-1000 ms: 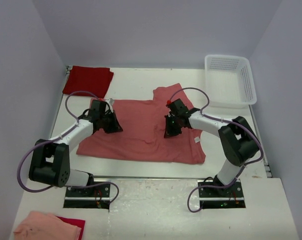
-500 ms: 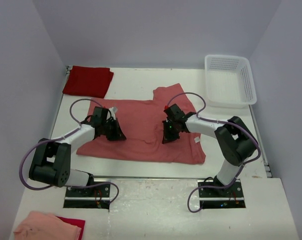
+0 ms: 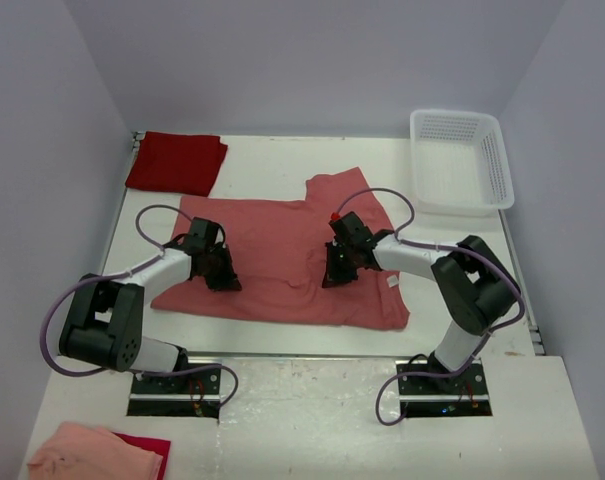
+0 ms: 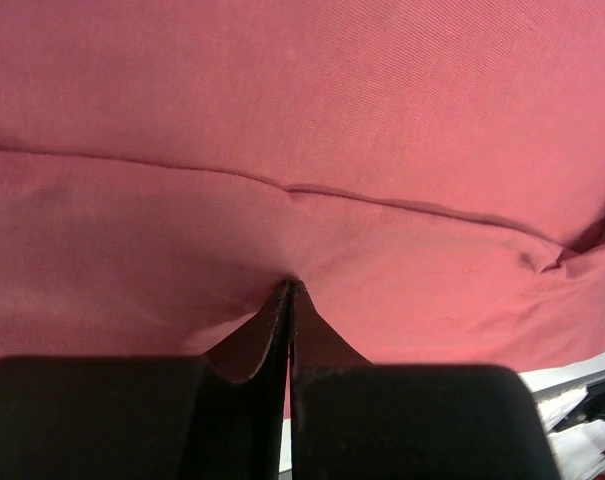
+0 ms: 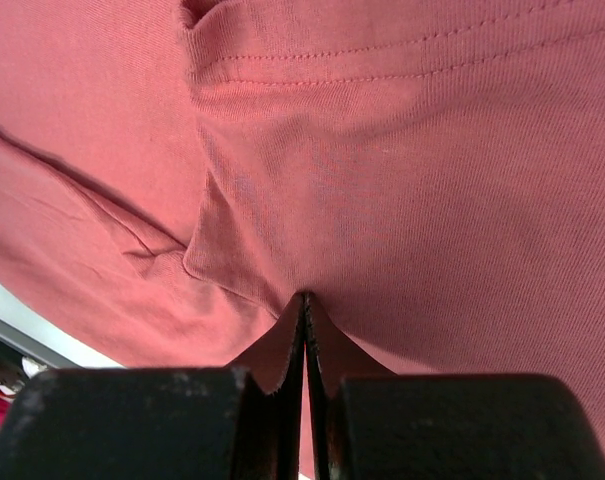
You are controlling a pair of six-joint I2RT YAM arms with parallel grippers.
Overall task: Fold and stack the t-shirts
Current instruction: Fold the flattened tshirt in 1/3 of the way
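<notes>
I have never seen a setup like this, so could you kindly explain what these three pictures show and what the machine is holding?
The wide picture looks down from above on a white table with two robot arms bolted at its near edge. The other two pictures come from small cameras on the arms' wrists, so each shows its own black fingers up close.

A salmon shirt lies spread on the table. The left gripper and the right gripper are each shut, pressing down on that shirt and holding nothing, as the wrist views show.

A crimson shirt lies folded at the far left corner, a white basket stands at the far right, and a peach cloth sits in front of the arms.
</notes>
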